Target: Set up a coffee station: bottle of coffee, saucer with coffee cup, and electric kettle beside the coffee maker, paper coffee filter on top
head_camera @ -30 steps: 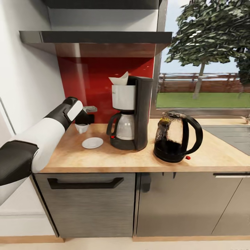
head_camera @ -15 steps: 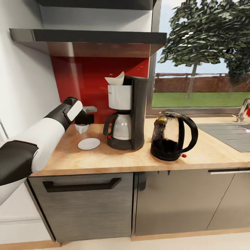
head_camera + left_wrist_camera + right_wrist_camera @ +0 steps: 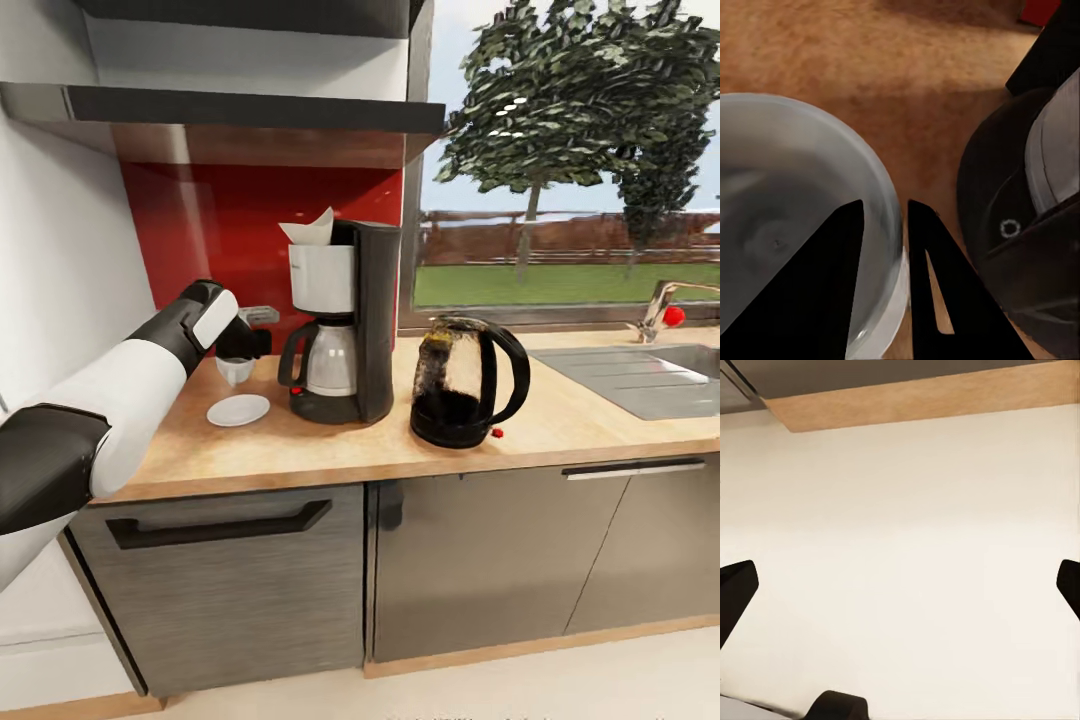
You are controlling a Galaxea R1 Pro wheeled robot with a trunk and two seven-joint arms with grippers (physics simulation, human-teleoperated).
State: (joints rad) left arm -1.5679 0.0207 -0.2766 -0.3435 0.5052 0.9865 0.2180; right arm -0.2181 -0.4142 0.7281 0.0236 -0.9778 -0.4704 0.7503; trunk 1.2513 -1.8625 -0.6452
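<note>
My left gripper (image 3: 240, 355) is shut on the rim of the white coffee cup (image 3: 236, 372), which it holds just above and behind the white saucer (image 3: 238, 410) on the kitchen countertop (image 3: 300, 450). In the left wrist view the two dark fingers (image 3: 832, 292) straddle the cup (image 3: 780, 210) wall. The coffee maker (image 3: 340, 320) stands right of the saucer, with the paper coffee filter (image 3: 310, 230) on its top. Right of it sits the electric kettle (image 3: 465, 385). A black kitchen shelf (image 3: 250, 105) runs overhead. The bottle of coffee is out of view. My right gripper (image 3: 900, 589) is wide open over pale floor.
A steel sink (image 3: 650, 375) with a faucet (image 3: 660, 305) is set in the counter at the right. The red backsplash (image 3: 220, 230) and a white wall (image 3: 60, 250) close in the cup's corner. Grey cabinet fronts (image 3: 230, 580) run below, and a window stands behind the kettle.
The whole view has shifted right, bringing the sink and faucet in. My left arm went with it, so the held cup now lines up with the saucer instead of hanging to its left.
</note>
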